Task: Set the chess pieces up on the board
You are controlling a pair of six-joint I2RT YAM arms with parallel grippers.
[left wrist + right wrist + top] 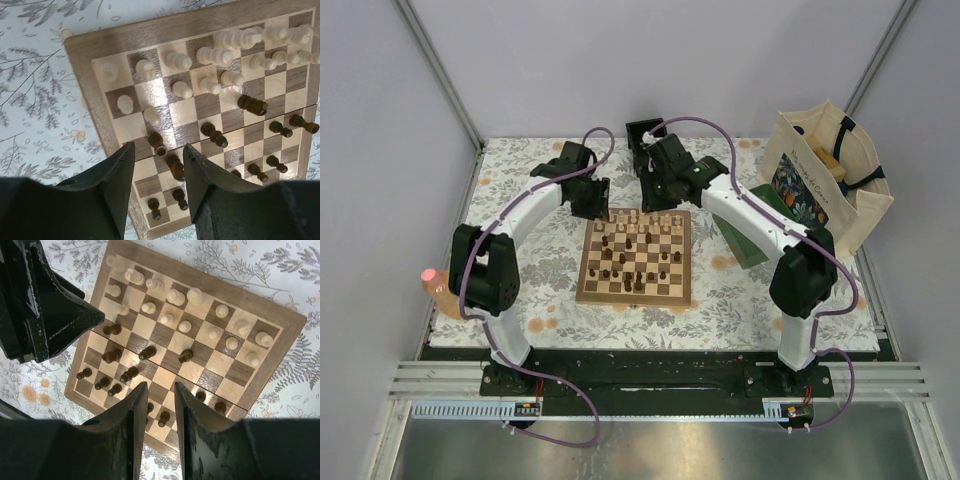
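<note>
The board (583,291) lies in the middle of the table, with pale chess pieces (645,222) on its far rows and dark ones (625,275) toward the near side. Several dark pieces stand scattered in the middle ranks. My left gripper (592,200) hovers over the board's far left corner. In its wrist view, the left gripper (159,147) is open and holds nothing, with dark pieces (215,135) and pale pieces (215,55) far below. My right gripper (660,185) hangs over the far edge. The right gripper (161,386) shows a narrow empty gap above the board (280,340).
A cream tote bag (825,180) stands at the back right with a green flat item (745,240) beside it. A small black box (645,133) sits behind the grippers. A pink-capped bottle (437,290) stands at the left edge. The left arm's gripper (40,305) fills the right wrist view's corner.
</note>
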